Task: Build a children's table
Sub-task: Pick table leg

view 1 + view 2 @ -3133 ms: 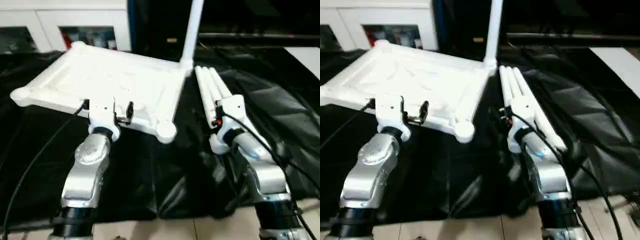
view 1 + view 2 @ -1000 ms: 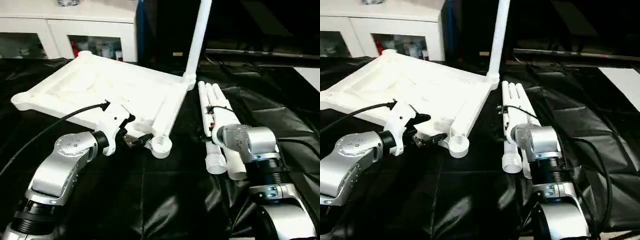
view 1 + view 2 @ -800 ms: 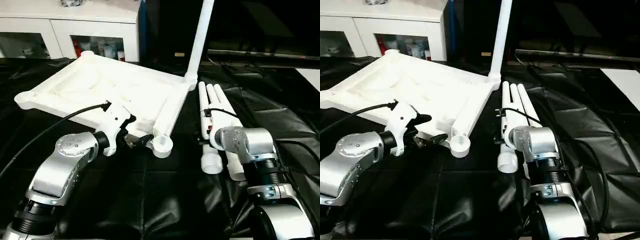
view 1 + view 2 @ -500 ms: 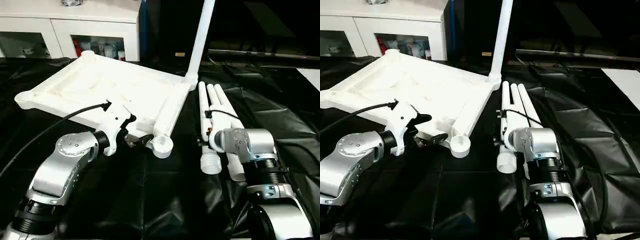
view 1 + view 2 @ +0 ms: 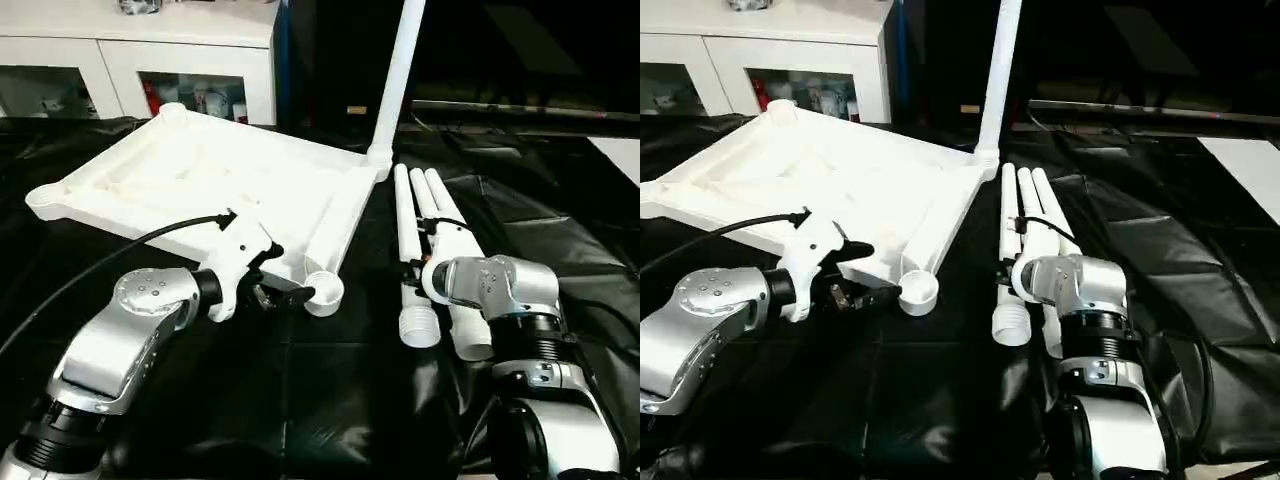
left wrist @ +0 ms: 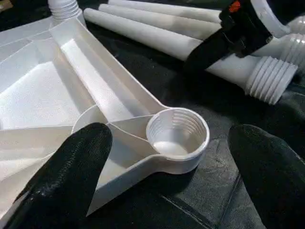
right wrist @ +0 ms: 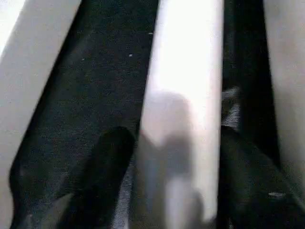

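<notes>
The children's table top [image 5: 200, 175] lies upside down on black cloth, ribbed side up. One white leg [image 5: 400, 70] stands upright in its far right corner socket. Three more legs [image 5: 440, 215] lie side by side to the right of it. My left gripper [image 6: 171, 157] is open, its fingers [image 6: 81, 157] wide apart on either side of the near right corner socket [image 6: 177, 138]. My right gripper [image 7: 180, 162] is over the leftmost lying leg [image 7: 183, 95], with one black finger [image 7: 109, 162] against each side of it, just behind its threaded end [image 5: 420, 325].
A white cabinet [image 5: 140, 50] with glass doors stands behind the table at the back left. Black cloth [image 5: 330, 400] covers the whole work surface. A pale surface [image 5: 620, 150] shows at the far right edge. My left arm's cable [image 5: 100, 260] crosses the table top's near edge.
My right gripper's fingers have closed in onto the leftmost lying leg. My left gripper has crept a little closer to the near right corner socket and stays open.
</notes>
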